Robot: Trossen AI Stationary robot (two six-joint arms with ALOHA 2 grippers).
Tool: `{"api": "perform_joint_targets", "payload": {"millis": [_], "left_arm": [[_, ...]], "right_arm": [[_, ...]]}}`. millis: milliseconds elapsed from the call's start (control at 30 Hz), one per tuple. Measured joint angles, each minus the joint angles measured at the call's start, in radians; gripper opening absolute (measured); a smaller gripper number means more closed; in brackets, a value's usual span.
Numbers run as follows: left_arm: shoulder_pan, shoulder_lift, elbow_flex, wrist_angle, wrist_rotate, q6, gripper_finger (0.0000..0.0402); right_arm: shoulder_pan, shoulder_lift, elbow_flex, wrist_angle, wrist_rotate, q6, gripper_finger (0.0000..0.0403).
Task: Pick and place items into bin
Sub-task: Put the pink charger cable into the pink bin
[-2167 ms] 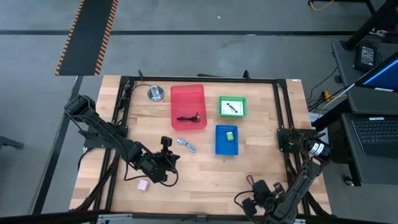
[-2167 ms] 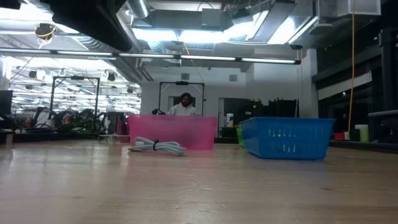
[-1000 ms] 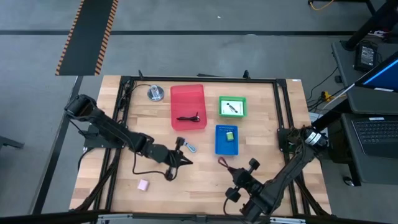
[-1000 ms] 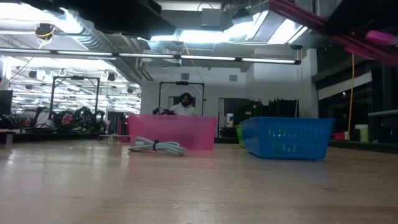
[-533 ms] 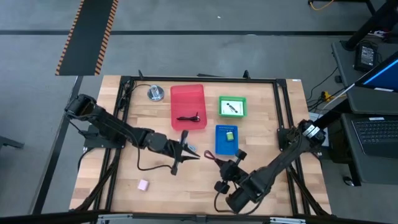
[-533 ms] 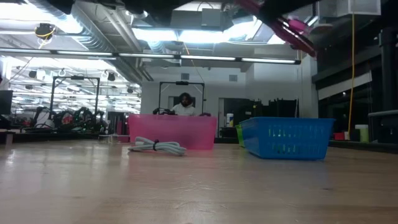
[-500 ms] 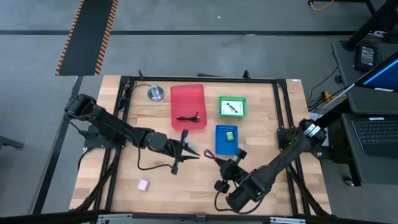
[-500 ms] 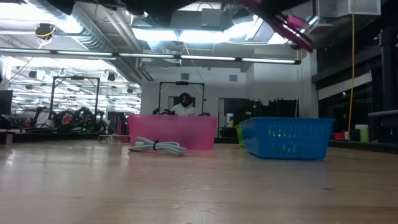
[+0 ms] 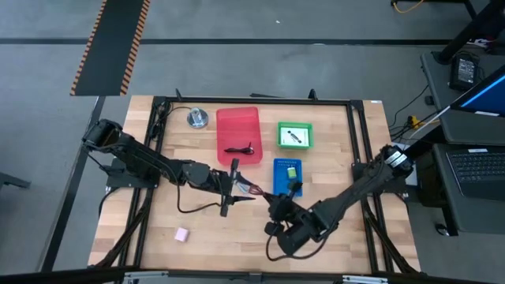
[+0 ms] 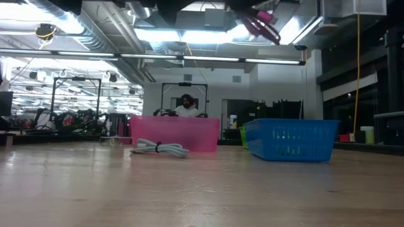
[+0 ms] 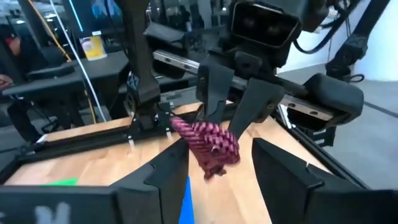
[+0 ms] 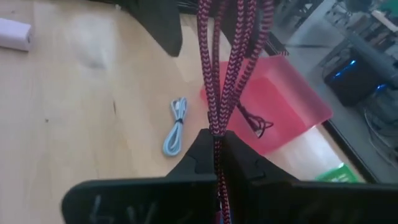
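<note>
a: behind the worktop point(image 10: 202, 189) we see a big lit hall with racks and a person far off; on the wood stand a red bin point(image 9: 238, 126), a green bin point(image 9: 281, 135) and a blue bin point(image 9: 278, 186).

b: and above the middle of the worktop our two arms meet; the right gripper point(image 12: 215, 138) has its fingers pressed together on the dark red cord point(image 11: 208, 144), well clear of the wood.

a: agreed; the braided strands run straight out from that clamp, and in the left wrist view they bunch into a wad just below it.

b: the left gripper point(image 9: 235, 189) faces it; its fingers point(image 11: 165, 180) stand apart and hold nothing; the wad lies dead ahead of them, in line with the gap; we cannot tell whether it is already inside.

a: so the move turns on that line, we judge; the left fingers should close across the wad, not along the strands, or they will meet the right fingers.

b: the left arm is the nearer to the red bin, which lies just beyond it and already holds a dark looped piece point(image 9: 238, 150).

a: the pale blue cable point(image 12: 175, 127) lies on the wood near that bin; the pink cube point(image 9: 181, 234) sits well apart, towards the near edge on the left.
</note>
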Motion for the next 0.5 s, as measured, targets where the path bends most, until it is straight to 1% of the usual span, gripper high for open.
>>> {"api": "perform_joint_targets", "payload": {"millis": [133,267,367,500], "left_arm": [[0.000,0.000,0.001,0.002,0.000,0.038,0.0174],[0.004,0.000,0.010,0.002,-0.005,0.048,0.0154],[0.010,0.000,0.011,0.003,-0.007,0.058,0.0122],[0.023,0.000,0.012,0.001,-0.010,0.065,0.0055]], "right_arm": [[-0.038,-0.009,0.000,0.046,-0.048,-0.093,0.0000],[-0.063,-0.015,0.000,0.059,-0.057,-0.150,0.0000],[-0.073,-0.027,0.000,0.067,-0.078,-0.178,0.0000],[-0.076,-0.045,-0.001,0.065,-0.081,-0.207,0.0000]]}}
